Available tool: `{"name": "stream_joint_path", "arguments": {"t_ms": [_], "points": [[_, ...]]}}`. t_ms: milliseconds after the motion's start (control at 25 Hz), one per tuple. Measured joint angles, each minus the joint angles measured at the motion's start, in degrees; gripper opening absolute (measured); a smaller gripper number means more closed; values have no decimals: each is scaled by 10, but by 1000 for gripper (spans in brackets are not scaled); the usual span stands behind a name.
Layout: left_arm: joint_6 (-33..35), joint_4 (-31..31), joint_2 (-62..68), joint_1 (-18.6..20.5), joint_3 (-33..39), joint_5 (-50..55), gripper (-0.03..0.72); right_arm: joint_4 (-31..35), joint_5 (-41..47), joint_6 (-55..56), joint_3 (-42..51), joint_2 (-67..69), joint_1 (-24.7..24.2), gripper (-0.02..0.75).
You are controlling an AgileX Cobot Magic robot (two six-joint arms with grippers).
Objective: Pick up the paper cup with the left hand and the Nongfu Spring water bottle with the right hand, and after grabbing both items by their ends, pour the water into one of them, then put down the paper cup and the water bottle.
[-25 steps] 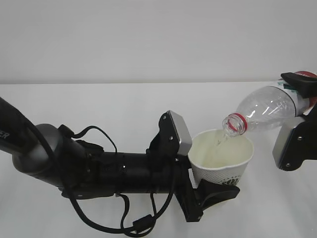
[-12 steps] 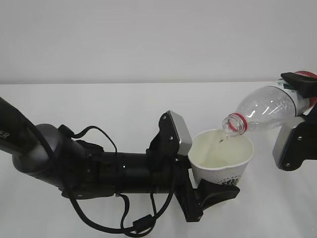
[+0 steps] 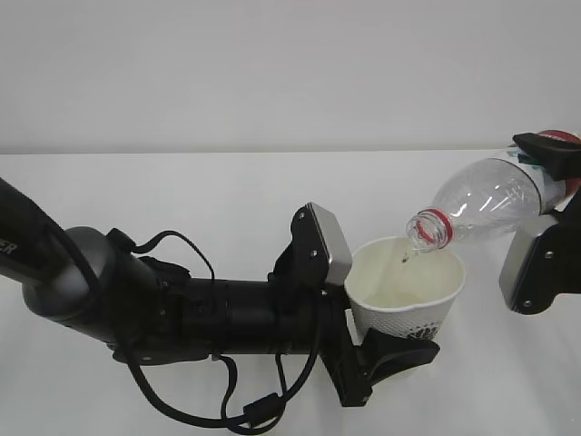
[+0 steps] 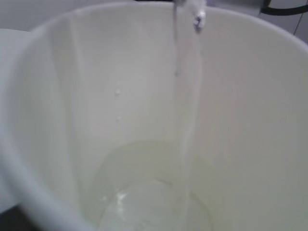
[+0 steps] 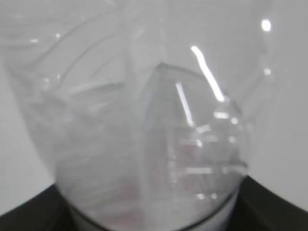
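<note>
Both grippers loaded. Left hand (image 3: 386, 359) clamps paper cup (image 3: 405, 289) upright above table's (image 3: 227, 195) front edge. Right hand (image 3: 556, 186) grips Nongfu Spring water bottle (image 3: 486, 203), tilted mouth-down over cup rim; thin water (image 4: 185, 139) stream falls inside.

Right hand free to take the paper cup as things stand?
Probably not. The right hand is closed on the Nongfu Spring water bottle, tipped over the paper cup, which the left hand already grips.

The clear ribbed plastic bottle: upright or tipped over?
Tipped: the clear ribbed plastic bottle slants mouth-down over the white paper cup.
</note>
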Motion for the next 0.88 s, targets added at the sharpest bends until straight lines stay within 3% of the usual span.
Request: {"name": "stream_joint_path", "arguments": {"t_ms": [880], "points": [[0, 0, 0, 0, 0, 0, 536, -9, -2, 0, 0, 0, 0, 470]]}}
